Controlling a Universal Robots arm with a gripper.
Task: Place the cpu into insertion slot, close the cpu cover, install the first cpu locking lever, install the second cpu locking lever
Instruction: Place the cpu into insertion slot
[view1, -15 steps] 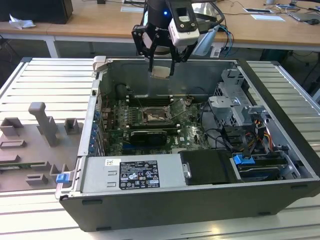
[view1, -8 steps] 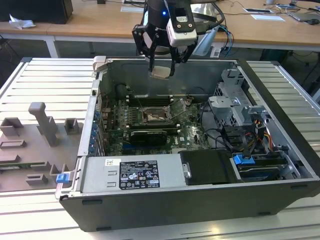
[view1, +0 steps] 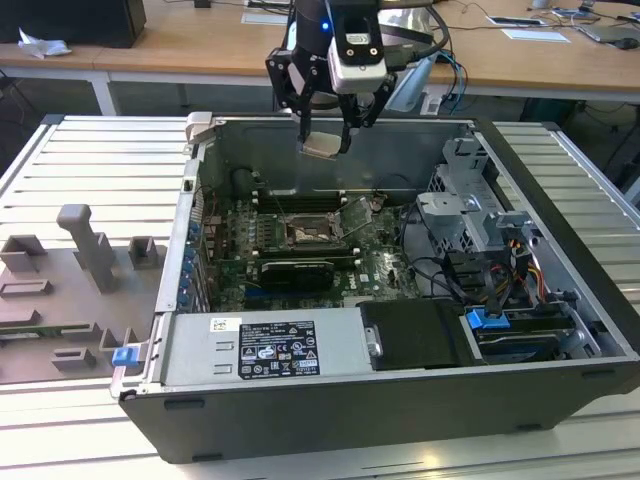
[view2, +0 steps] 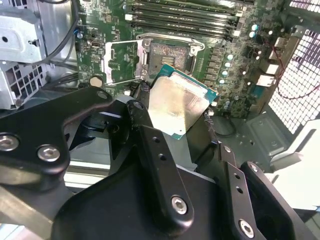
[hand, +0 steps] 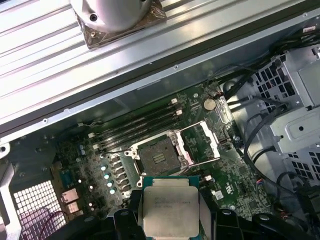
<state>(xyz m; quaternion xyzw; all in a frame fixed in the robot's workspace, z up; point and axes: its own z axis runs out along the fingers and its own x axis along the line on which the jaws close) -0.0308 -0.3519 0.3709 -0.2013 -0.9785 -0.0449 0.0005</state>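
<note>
Gleaming pale-silver square cpu (view2: 180, 102), green rim; clamped in hand (view1: 325, 139)

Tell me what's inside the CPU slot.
Nothing: the slot is bare, dark centre showing, the cover swung open beside it. The cpu hangs above in the gripper; in the second wrist view it hides one slot corner.

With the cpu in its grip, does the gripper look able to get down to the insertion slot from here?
Probably yes. The gripper holds the cpu above the open case, the cpu cover is swung aside, and the insertion slot lies bare with nothing over it.
</note>
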